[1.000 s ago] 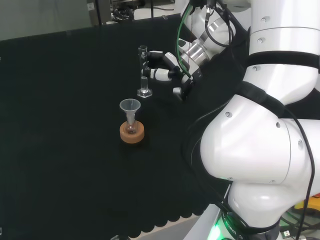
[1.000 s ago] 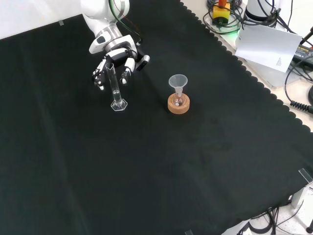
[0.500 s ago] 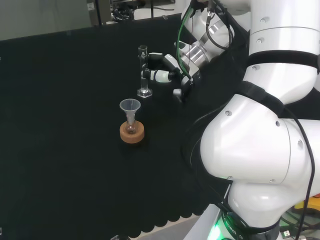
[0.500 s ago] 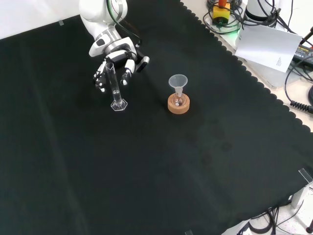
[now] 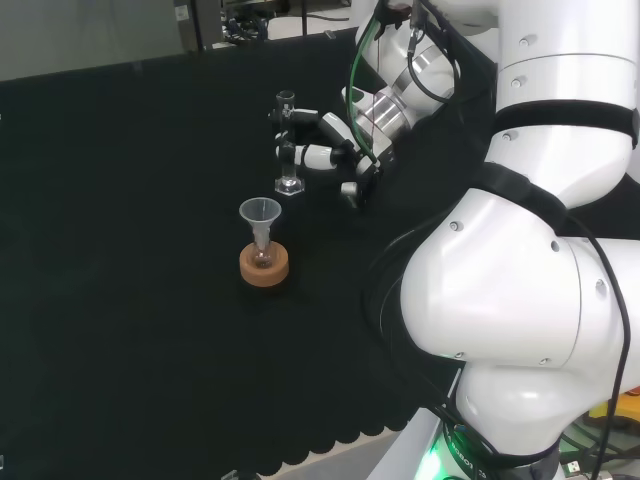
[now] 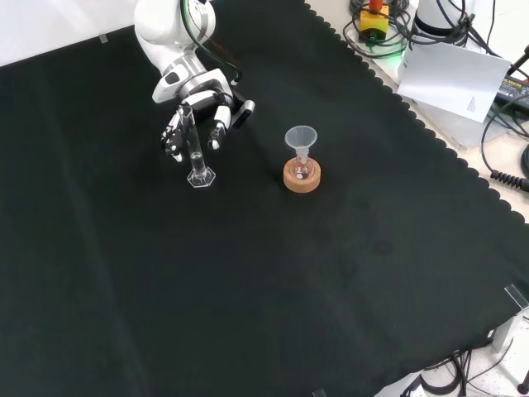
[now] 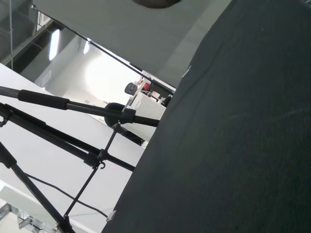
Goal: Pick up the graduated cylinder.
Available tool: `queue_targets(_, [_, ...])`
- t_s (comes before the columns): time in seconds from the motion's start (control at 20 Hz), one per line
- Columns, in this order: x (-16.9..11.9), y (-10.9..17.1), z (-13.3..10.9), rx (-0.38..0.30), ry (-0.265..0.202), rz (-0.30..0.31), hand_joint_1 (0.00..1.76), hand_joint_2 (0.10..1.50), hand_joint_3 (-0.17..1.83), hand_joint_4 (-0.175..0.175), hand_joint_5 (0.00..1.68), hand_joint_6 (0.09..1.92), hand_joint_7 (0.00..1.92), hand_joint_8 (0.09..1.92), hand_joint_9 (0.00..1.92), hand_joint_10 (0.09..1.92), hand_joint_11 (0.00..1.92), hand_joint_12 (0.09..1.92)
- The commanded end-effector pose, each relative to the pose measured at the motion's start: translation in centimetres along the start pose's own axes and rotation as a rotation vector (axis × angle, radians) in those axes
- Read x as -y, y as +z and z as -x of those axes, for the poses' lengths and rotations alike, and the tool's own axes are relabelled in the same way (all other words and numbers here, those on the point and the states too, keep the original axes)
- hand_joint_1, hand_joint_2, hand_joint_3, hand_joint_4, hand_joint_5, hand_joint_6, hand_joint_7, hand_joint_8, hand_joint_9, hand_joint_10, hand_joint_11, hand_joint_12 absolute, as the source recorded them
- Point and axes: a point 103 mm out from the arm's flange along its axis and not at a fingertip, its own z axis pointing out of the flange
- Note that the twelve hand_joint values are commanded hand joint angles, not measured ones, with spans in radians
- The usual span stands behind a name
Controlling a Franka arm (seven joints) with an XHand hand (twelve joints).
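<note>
While hand [image 6: 196, 106] fingers stand open round the graduated cylinder [image 6: 195, 147], its base rests on the surface [image 6: 273, 273]; lift outstanding.

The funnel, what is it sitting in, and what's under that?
The funnel sits in a small flask, which stands in a cork ring on the black cloth. The flask's bottom is hidden inside the ring.

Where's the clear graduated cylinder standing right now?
In the front view, the clear graduated cylinder stands upright left of the funnel-topped flask on its cork ring, with the black and white hand right behind it.
</note>
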Motion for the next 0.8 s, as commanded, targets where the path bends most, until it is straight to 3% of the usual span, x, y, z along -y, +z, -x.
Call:
queue_targets(0.05, [-0.06,0.28,0.15,-0.003,0.0,-0.001,1.03,1.0,-0.17,-0.02,0.57,0.12,0.53,0.57,0.74,0.49,0.43,1.28])
queue_targets(0.8, [-0.37,0.78,0.53,-0.023,0.005,0.017,1.04,1.01,-0.17,-0.023,0.63,0.2,0.58,0.56,0.84,0.43,0.58,1.19])
